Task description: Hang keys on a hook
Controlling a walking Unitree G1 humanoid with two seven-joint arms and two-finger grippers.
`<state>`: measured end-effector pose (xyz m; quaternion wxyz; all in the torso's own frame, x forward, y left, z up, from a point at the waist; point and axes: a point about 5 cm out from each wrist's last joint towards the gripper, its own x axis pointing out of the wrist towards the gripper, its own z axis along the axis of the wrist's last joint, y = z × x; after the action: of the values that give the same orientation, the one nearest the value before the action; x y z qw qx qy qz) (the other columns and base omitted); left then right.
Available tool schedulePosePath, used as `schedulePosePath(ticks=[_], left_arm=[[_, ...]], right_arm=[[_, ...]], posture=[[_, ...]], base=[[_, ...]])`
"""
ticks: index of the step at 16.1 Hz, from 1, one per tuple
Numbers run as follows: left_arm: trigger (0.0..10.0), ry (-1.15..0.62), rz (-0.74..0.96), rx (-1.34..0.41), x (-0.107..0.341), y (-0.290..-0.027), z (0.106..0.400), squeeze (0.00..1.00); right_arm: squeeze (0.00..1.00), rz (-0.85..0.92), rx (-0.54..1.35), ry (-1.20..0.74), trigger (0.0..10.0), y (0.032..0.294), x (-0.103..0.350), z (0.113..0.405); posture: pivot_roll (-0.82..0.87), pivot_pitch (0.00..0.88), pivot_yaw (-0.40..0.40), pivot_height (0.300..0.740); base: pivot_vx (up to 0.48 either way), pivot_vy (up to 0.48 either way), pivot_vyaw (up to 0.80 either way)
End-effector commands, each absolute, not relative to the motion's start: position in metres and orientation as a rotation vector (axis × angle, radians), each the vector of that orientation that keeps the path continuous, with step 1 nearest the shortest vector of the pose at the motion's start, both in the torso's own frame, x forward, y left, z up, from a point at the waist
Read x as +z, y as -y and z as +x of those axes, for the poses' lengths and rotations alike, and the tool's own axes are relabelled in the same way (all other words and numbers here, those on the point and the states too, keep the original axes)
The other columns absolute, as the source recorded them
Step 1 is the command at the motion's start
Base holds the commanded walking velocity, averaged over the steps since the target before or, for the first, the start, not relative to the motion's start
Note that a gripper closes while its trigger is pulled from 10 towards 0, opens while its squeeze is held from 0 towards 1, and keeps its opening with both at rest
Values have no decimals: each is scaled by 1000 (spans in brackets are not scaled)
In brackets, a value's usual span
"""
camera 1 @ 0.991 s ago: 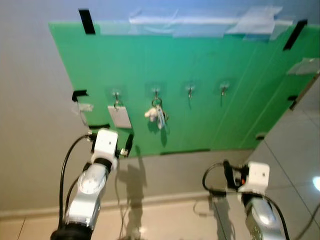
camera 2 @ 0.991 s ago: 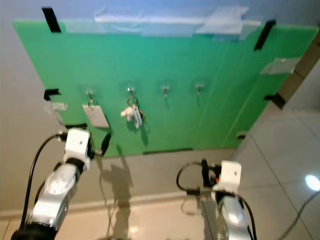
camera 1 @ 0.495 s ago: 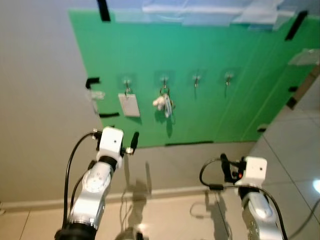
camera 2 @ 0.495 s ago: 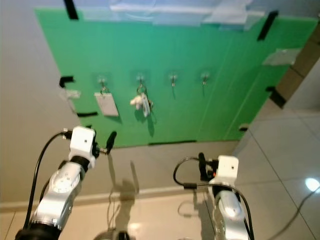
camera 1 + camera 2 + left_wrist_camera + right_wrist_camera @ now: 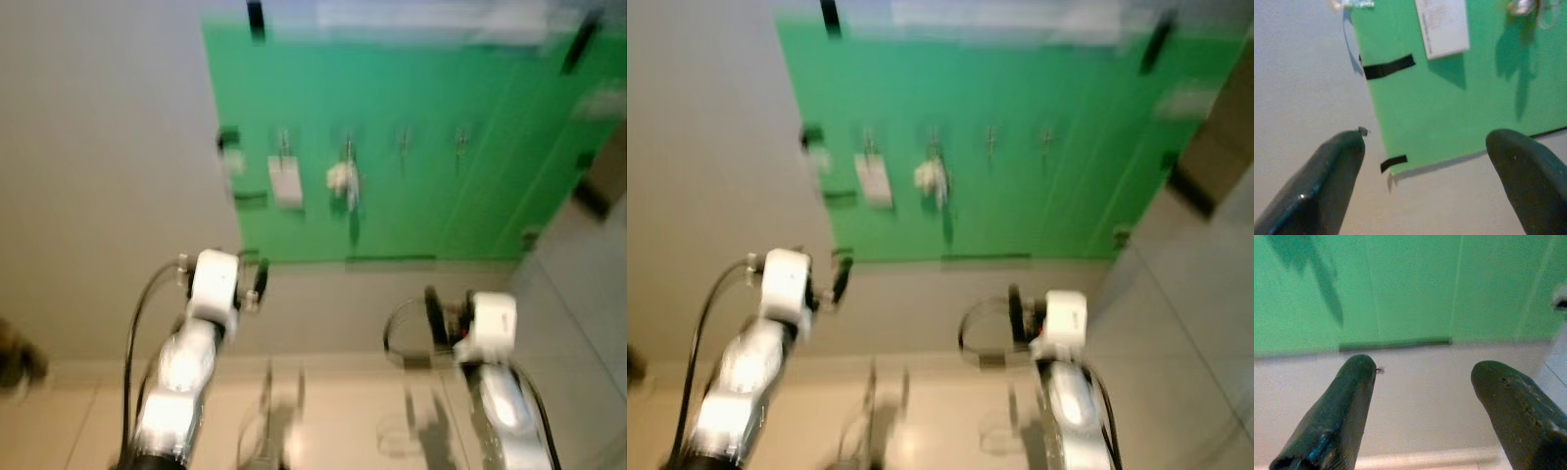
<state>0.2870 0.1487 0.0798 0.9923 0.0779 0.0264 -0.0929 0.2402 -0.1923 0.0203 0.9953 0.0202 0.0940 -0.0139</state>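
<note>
Head views blurred.

Wall (image 5: pixel 98 147): plain grey, meeting a pale tiled floor (image 5: pixel 333 421) below.

Green board (image 5: pixel 441 176): fixed flat to the wall with strips of black tape (image 5: pixel 1388 67) at its left edge and corners.

Hooks: a row of four across the upper part of the board.
- First hook (image 5: pixel 284 142), leftmost: carries a white tag (image 5: pixel 285 183), hanging flat against the board; seen large in the left wrist view (image 5: pixel 1442 27).
- Second hook (image 5: pixel 348 147): carries the keys (image 5: pixel 345 181), a pale bunch hanging just right of the tag and casting a dark shadow down the board.
- Third hook (image 5: pixel 403 142): bare.
- Fourth hook (image 5: pixel 459 145), rightmost: bare.

Left gripper (image 5: pixel 1425 161): raised in front of the wall, below the board's lower left corner and well apart from the hooks. Fingers (image 5: pixel 1327 166) spread wide with nothing between them; the board's lower edge and the tag show in the gap.

Right gripper (image 5: pixel 1425 382): raised lower than the left, below the board's lower edge. Fingers (image 5: pixel 1347 401) spread wide, holding nothing; between them, grey wall and the bottom strip of the board.
</note>
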Motion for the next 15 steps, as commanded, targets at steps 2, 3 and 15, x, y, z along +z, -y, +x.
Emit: schedulePosePath(ticks=[2,3,15], left_arm=[[10000,-48,170,-183,82,-150,287,0],[10000,-48,170,-183,82,-150,287,0],[10000,-65,149,-219,81,-144,288,0]], right_arm=[[0,39,-30,-162,10000,192,28,244],[0,39,-30,-162,10000,191,29,243],[0,39,-77,-159,10000,197,36,238]], posture=[[-23,0,25,740],[-23,0,26,740],[-32,0,31,740]], base=[[-126,0,0],[0,0,0],[0,0,-704]])
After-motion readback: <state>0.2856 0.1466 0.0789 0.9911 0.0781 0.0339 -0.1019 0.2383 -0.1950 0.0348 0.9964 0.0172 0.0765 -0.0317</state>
